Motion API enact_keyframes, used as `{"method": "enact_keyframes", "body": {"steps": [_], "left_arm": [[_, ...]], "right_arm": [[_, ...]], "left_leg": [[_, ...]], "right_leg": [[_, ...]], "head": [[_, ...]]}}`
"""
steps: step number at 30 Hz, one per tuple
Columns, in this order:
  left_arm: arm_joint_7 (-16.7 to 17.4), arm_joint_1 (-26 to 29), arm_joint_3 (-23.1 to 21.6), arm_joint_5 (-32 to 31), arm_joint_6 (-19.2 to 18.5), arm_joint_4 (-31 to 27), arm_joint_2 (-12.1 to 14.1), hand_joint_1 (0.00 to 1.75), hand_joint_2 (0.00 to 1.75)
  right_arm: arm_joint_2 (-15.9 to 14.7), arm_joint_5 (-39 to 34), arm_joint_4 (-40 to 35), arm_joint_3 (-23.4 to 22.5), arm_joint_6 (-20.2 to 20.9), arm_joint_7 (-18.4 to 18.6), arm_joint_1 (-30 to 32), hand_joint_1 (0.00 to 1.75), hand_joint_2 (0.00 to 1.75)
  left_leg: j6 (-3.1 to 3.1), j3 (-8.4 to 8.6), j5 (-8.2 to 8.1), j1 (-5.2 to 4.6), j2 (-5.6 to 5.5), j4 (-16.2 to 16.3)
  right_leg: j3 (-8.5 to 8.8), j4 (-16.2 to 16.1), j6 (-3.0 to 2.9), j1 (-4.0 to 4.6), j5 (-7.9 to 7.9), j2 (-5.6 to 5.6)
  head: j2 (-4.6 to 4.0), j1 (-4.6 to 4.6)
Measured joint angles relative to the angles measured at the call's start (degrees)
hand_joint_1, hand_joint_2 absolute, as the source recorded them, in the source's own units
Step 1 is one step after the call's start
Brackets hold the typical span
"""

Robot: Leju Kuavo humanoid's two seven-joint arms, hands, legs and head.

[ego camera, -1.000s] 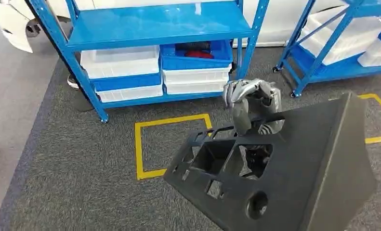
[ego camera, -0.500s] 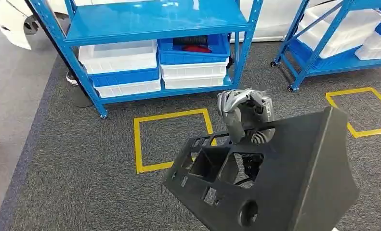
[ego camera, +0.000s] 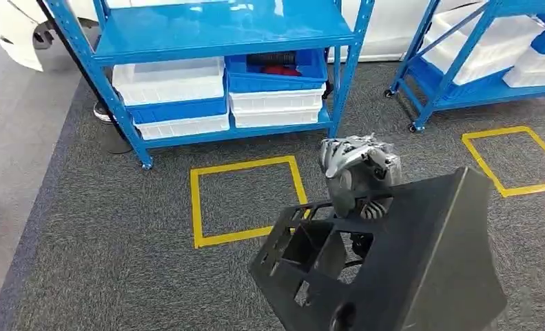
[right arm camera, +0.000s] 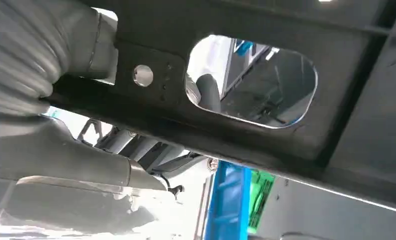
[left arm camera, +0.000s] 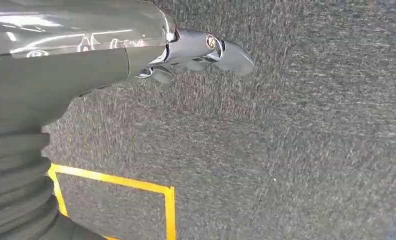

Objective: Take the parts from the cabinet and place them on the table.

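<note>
A large black plastic part (ego camera: pixel 421 262) with several cut-outs hangs over the carpet in the head view. My right hand (ego camera: pixel 357 169) grips its upper edge. Up close, the right wrist view has the right hand (right arm camera: pixel 45 100) clamped over a bar of the black part (right arm camera: pixel 286 150), beside an oval hole. My left hand (left arm camera: pixel 195 50) hangs above the grey carpet with its fingers loosely out and nothing in it. The blue cabinet (ego camera: pixel 221 31) stands ahead, and on its lower shelf a blue bin (ego camera: pixel 278 69) holds dark and red parts.
White bins (ego camera: pixel 169 83) are stacked on the cabinet's lower shelf. A yellow taped square (ego camera: pixel 245 200) marks the carpet before it. A second blue rack (ego camera: pixel 476 62) with white bins stands at the right, with another yellow square (ego camera: pixel 514 162) in front.
The whole picture has shifted, so the camera has moved. The black part now sits lower in view and is turned more edge-on, with my right hand still gripping it.
</note>
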Motion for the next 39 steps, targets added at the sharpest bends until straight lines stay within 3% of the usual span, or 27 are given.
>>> {"method": "enact_keyframes", "body": {"steps": [2, 5, 6, 7, 8, 10, 11, 12, 16, 17, 18, 19, 21, 22, 23, 24, 26, 27, 28, 31, 32, 33, 34, 35, 37, 38, 39], "left_arm": [[0.24, -0.04, 0.00, -0.02, 0.07, 0.00, 0.00, 0.00, 1.75], [0.79, -0.04, 0.02, -0.02, 0.28, -0.02, 0.07, 0.00, 1.75], [0.96, -0.03, 0.02, -0.02, 0.28, -0.02, 0.11, 0.00, 1.75], [0.96, -0.03, 0.02, -0.02, 0.28, -0.02, 0.13, 0.00, 1.75], [1.01, -0.03, 0.04, -0.02, 0.28, 0.00, 0.15, 0.00, 1.75], [1.01, -0.10, 0.02, -0.02, 0.28, 0.00, 0.15, 0.00, 1.75], [1.07, -0.13, 0.02, -0.02, 0.35, 0.00, 0.15, 0.00, 1.75], [1.20, -0.11, 0.04, -0.02, 0.46, 0.00, 0.13, 0.00, 1.75], [1.57, -0.14, 0.20, -0.02, 0.68, -0.02, 0.15, 0.00, 1.75], [1.64, -0.22, 0.22, -0.02, 0.66, -0.02, 0.24, 0.00, 1.75], [1.73, -0.19, 0.22, -0.04, 0.59, 0.00, 0.22, 0.00, 1.75], [1.75, -0.10, 0.26, -0.02, 0.59, 0.00, 0.17, 0.00, 1.75], [1.75, 0.19, 0.35, -0.04, 0.48, 0.00, 0.20, 0.00, 1.75], [1.79, 0.31, 0.35, -0.02, 0.48, 0.00, 0.20, 0.00, 1.75], [1.88, 0.36, 0.39, -0.02, 0.48, 0.00, 0.17, 0.00, 1.75], [1.92, 0.31, 0.39, -0.02, 0.46, 0.00, 0.13, 0.00, 1.75], [1.97, 0.20, 0.39, -0.02, 0.44, 0.00, 0.13, 0.00, 1.75], [1.97, 0.19, 0.39, -0.02, 0.44, 0.00, 0.15, 0.00, 1.75], [1.97, 0.15, 0.39, -0.02, 0.44, 0.00, 0.13, 0.00, 1.75], [1.97, -0.01, 0.42, 0.11, 0.44, 0.00, 0.11, 0.00, 1.75], [1.99, -0.07, 0.42, 0.09, 0.41, 0.00, -0.20, 0.00, 1.75], [1.99, -0.20, 0.42, 0.04, 0.39, -0.02, -0.09, 0.00, 1.75], [1.99, -0.17, 0.42, -0.07, 0.35, -0.02, -0.11, 0.00, 1.75], [1.99, -0.02, 0.42, -0.04, 0.35, 0.00, -0.11, 0.00, 1.75], [1.97, 0.16, 0.46, -0.02, 0.37, 0.00, -0.11, 0.00, 1.75], [1.99, 0.12, 0.50, -0.02, 0.39, 0.00, -0.13, 0.00, 1.75], [1.99, 0.04, 0.52, -0.04, 0.39, 0.00, -0.13, 0.00, 1.75]], "right_arm": [[0.00, -0.20, -0.66, -0.68, 0.81, -0.28, 0.30, 1.75, 1.75], [0.00, -0.20, -0.94, -1.14, 1.44, -0.22, 0.54, 1.75, 1.75], [0.00, -0.22, -0.94, -1.18, 1.51, -0.22, 0.83, 1.75, 1.75], [0.02, -0.22, -0.94, -1.18, 1.51, -0.22, 1.05, 1.75, 1.75], [0.02, -0.22, -0.94, -1.18, 1.51, -0.22, 1.11, 1.75, 1.75], [0.02, -0.22, -1.02, -1.22, 1.51, -0.22, 1.10, 1.75, 1.75], [0.02, -0.22, -1.25, -1.35, 1.59, -0.22, 1.09, 1.75, 1.75], [0.04, -0.13, -1.37, -1.49, 1.68, -0.22, 1.02, 1.75, 1.75], [0.46, 1.01, -1.99, -1.51, 2.05, 0.42, 1.03, 1.75, 1.75], [0.76, 1.51, -2.60, -1.55, 2.12, 0.92, 1.05, 1.75, 1.75], [0.94, 1.75, -2.99, -1.62, 2.10, 0.92, 0.80, 1.75, 1.75], [1.18, 1.88, -3.30, -1.66, 2.07, 1.03, 0.74, 1.75, 1.75], [1.25, 1.90, -3.74, -1.88, 1.79, 1.07, 1.18, 1.75, 1.75], [1.25, 1.88, -3.82, -2.01, 1.66, 0.94, 1.54, 1.75, 1.75], [1.25, 1.86, -4.11, -2.12, 1.57, 0.79, 1.97, 1.75, 1.75], [1.25, 1.81, -4.35, -2.25, 1.53, 0.63, 2.33, 1.75, 1.75], [1.27, 1.81, -4.87, -2.43, 1.53, 0.44, 2.68, 1.75, 1.75], [1.27, 1.81, -5.07, -2.49, 1.53, 0.44, 2.82, 1.75, 1.75], [1.25, 1.79, -5.20, -2.51, 1.53, 0.39, 2.78, 1.75, 1.75], [1.27, 1.79, -5.59, -2.73, 1.53, 0.42, 3.49, 1.75, 1.75], [1.27, 1.79, -5.77, -2.95, 1.53, 0.42, 3.57, 1.75, 1.75], [1.27, 1.77, -6.01, -3.24, 1.51, 0.33, 3.56, 1.75, 1.75], [1.27, 1.77, -6.10, -3.39, 1.51, 0.35, 3.45, 1.75, 1.75], [1.27, 1.77, -6.12, -3.41, 1.51, 0.35, 3.57, 1.75, 1.75], [1.27, 1.77, -6.12, -3.41, 1.51, 0.37, 3.93, 1.75, 1.75], [1.27, 1.77, -6.10, -3.41, 1.51, 0.37, 4.00, 1.75, 1.75], [1.27, 1.77, -6.12, -3.41, 1.51, 0.37, 4.01, 1.75, 1.75]], "left_leg": [[1.01, 0.02, 0.74, 0.37, 0.62, -0.70], [1.40, -0.34, 0.89, 0.28, 1.45, -0.69], [1.40, -0.49, 0.89, 0.25, 1.86, -0.65], [1.40, -0.53, 0.89, 0.25, 2.21, -0.63], [1.39, -0.50, 0.89, 0.25, 2.61, -0.61], [1.28, -0.35, 0.82, 0.25, 3.35, -0.52], [1.06, -0.22, 0.69, 0.18, 3.65, -0.46], [0.71, -0.28, 0.56, -0.28, 3.97, -0.29], [-0.63, 0.08, 0.46, -0.37, 6.02, -0.54], [-0.99, -0.21, -0.25, 0.05, 4.71, 0.14], [-1.19, -1.03, -1.90, 0.09, 2.36, 2.20], [-1.31, -2.80, -4.38, 0.23, 0.91, 6.31], [-1.53, -6.92, -8.32, 0.24, -0.09, 15.45], [-1.55, -8.04, -8.54, 0.25, -0.13, 17.79], [-1.50, -7.74, -7.43, 0.25, -0.17, 17.14], [-1.40, -6.24, -5.17, 0.28, -0.20, 13.83], [-1.05, -1.38, 0.12, 0.43, -1.63, 3.42], [-0.75, -0.13, -0.24, 0.53, -4.58, 0.74], [-0.81, 0.06, -0.18, 0.65, -5.21, -0.44], [-0.08, 0.13, 0.14, 0.17, -3.42, -0.33], [0.48, 0.35, 0.67, 0.99, -2.55, -1.19], [0.79, 0.50, 0.79, 0.85, -1.86, -1.49], [1.02, 0.48, 0.86, 0.82, -1.18, -1.52], [1.08, 0.41, 0.82, 0.72, -0.40, -1.51], [1.08, 0.25, 0.75, 0.64, 1.23, -1.45], [1.04, 0.25, 0.73, 0.64, 1.95, -1.44], [0.93, 0.32, 0.64, 0.65, 2.62, -1.43]], "right_leg": [[-0.43, 1.03, 0.62, -0.33, -1.01, 0.14], [-5.62, 12.79, 1.30, -0.51, -7.66, 0.04], [-7.52, 16.92, 1.43, -0.55, -9.09, 0.03], [-8.05, 18.15, 1.46, -0.56, -8.91, -0.02], [-7.06, 16.38, 1.42, -0.57, -7.42, -0.14], [-1.99, 7.13, 1.04, -0.53, -2.85, -0.97], [1.10, 1.49, 0.60, -0.38, -1.04, -2.86], [1.50, 0.15, 0.19, 0.40, -2.05, -4.40], [0.92, -0.28, -1.12, 0.18, -1.29, -1.60], [1.13, -0.63, -1.44, -0.18, -1.00, -1.23], [1.06, -0.67, -1.76, -0.20, -0.84, -0.73], [0.92, -0.66, -1.98, -0.15, -0.73, -0.23], [0.71, -0.57, -2.13, 0.04, -0.67, 1.05], [0.64, -0.44, -2.14, 0.07, -0.66, 1.78], [0.64, -0.35, -2.13, 0.06, -0.66, 2.47], [0.66, -0.26, -2.12, 0.05, -0.66, 3.16], [0.72, 0.03, -1.95, 0.04, -0.70, 4.56], [0.48, 0.09, -1.74, -0.13, -0.69, 5.03], [0.07, 0.52, -1.23, 0.14, -0.62, 5.69], [-0.35, -0.21, 0.11, -0.44, 0.15, 7.62], [-0.41, 0.17, 0.27, -0.25, -0.08, 7.52], [-0.96, 1.33, 0.47, 0.11, -1.05, 4.35], [-2.59, 4.61, 0.68, 0.01, -3.33, 1.94], [-4.88, 9.35, 0.94, -0.15, -5.80, 0.76], [-8.85, 17.57, 1.37, -0.51, -8.66, 0.21], [-8.94, 17.77, 1.50, -0.67, -8.01, 0.07], [-7.58, 15.36, 1.62, -0.82, -6.25, -0.15]], "head": [[0.00, 0.02], [0.00, 0.00], [0.00, 0.00], [0.00, 0.00], [0.00, 0.00], [0.00, 0.00], [0.00, 0.02], [0.00, 0.02], [0.00, 0.00], [0.00, 0.00], [0.00, 0.00], [0.00, 0.00], [0.00, 0.00], [0.00, 0.00], [0.00, 0.00], [0.00, 0.00], [0.00, 0.00], [0.00, 0.00], [0.00, 0.02], [0.00, 0.00], [0.00, 0.00], [0.00, 0.02], [0.00, 0.00], [0.00, 0.00], [0.00, 0.00], [0.00, 0.02], [0.00, 0.02]]}}
